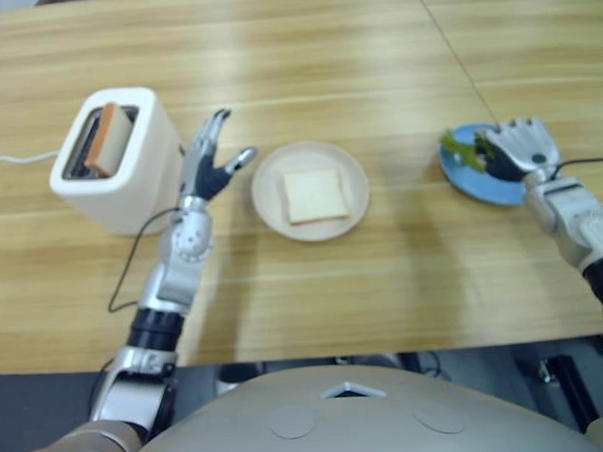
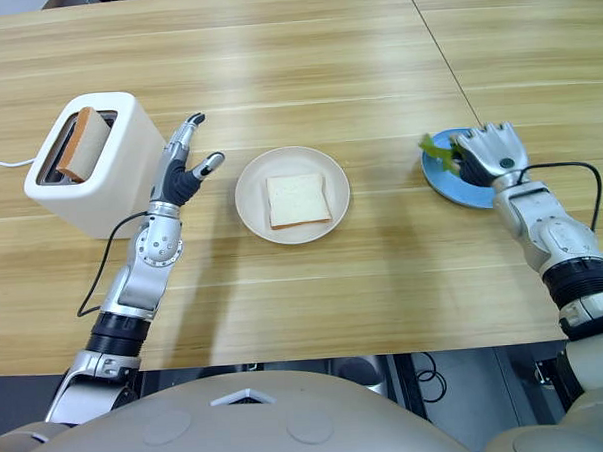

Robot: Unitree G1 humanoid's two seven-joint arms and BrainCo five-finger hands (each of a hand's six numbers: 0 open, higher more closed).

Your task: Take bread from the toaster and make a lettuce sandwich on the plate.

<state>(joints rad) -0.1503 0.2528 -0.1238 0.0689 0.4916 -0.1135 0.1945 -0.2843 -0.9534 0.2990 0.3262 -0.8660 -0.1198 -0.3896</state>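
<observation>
Left robot hand point(image 2: 184, 166): spread wide and holding nothing, raised just beside the toaster point(image 2: 105, 190), between it and the white plate point(image 2: 244, 188).

Right robot hand point(image 2: 494, 153): low over the blue plate point(image 2: 458, 187) on my far right. It has hold of the lettuce.

Lettuce point(image 2: 439, 150): green leaf held above the blue plate, poking out at the inner edge of the right robot hand, well apart from the white plate.

Bread: one slice on plate point(image 2: 297, 200) lying flat in the middle of the white plate; a second, browner slice in toaster point(image 2: 82, 143) standing up out of the slot.

Stage, as I judge it: bottom slice placed, lettuce next, top slice not yet pulled.

Risk, lettuce: a limp leaf could slip or snag on the blue plate's rim if I lift on a poor hold, then fall on the worktop point(image 2: 374, 63) short of the bread.

Risk, toaster: the left robot hand is so near that a careless swing could shove or tip the toaster.

Risk, placement: an off-centre drop would leave the leaf hanging over the slice.
</observation>
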